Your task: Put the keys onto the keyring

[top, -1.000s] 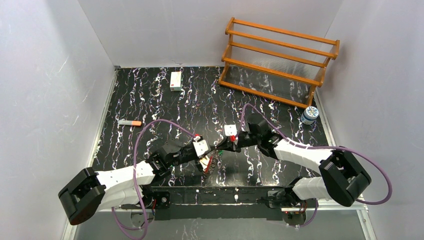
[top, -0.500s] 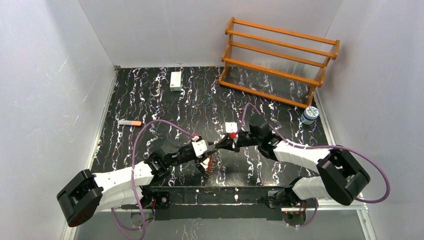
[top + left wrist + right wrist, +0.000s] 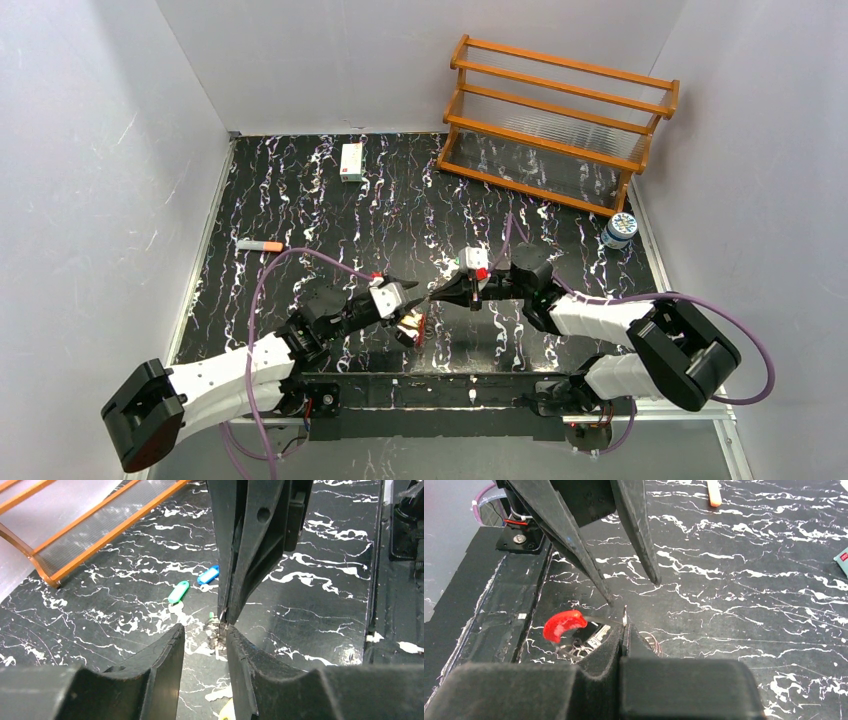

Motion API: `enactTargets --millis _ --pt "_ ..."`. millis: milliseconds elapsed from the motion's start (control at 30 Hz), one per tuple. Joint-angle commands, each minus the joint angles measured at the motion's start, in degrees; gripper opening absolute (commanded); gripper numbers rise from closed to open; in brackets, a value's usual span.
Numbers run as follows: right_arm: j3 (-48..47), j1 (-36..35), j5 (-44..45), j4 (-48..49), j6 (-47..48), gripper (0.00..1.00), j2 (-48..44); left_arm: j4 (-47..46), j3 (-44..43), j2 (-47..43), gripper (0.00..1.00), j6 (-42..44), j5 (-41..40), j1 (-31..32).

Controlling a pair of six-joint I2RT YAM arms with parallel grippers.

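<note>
The keyring (image 3: pixel 564 624) is a thin metal loop with a red plastic segment and small metal keys hanging under it. It hangs near the table's front edge (image 3: pixel 413 328). My right gripper (image 3: pixel 624 630) is shut on its wire, which sticks up between the fingertips. My left gripper (image 3: pixel 202 630) stands open right in front of the right gripper's tip (image 3: pixel 223 615), with bare table showing between its fingers. Two keys lie flat on the table beyond, one with a green tag (image 3: pixel 178 591) and one with a blue tag (image 3: pixel 208 574). Neither gripper touches them.
A wooden rack (image 3: pixel 560 125) stands at the back right, with a small jar (image 3: pixel 620 230) beside its right end. A white box (image 3: pixel 351 161) lies at the back centre and an orange-tipped marker (image 3: pixel 260 245) at the left. The arms' base rail runs along the near edge.
My left gripper has opened off the keyring and risen a little. My right gripper has shut on the ring's wire.
</note>
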State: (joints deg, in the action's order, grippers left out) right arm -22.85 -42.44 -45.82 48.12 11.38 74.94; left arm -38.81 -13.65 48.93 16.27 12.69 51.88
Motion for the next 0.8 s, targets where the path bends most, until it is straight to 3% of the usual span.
enactTargets --millis 0,267,600,767 --pt "1.0 0.17 -1.89 10.93 -4.58 0.01 0.5 0.92 1.02 -0.2 0.36 0.25 1.72 0.17" --pt "1.14 0.2 -2.89 13.72 -6.42 0.01 1.57 0.67 0.79 0.82 0.35 0.07 3.51 0.2" --pt "0.7 0.19 -3.55 13.76 -6.8 0.01 2.14 -2.59 0.39 2.49 0.21 -0.62 5.34 0.19" --pt "0.79 0.16 -3.54 13.67 -6.83 0.01 2.19 -3.2 0.29 2.15 0.25 -1.0 5.01 0.16"
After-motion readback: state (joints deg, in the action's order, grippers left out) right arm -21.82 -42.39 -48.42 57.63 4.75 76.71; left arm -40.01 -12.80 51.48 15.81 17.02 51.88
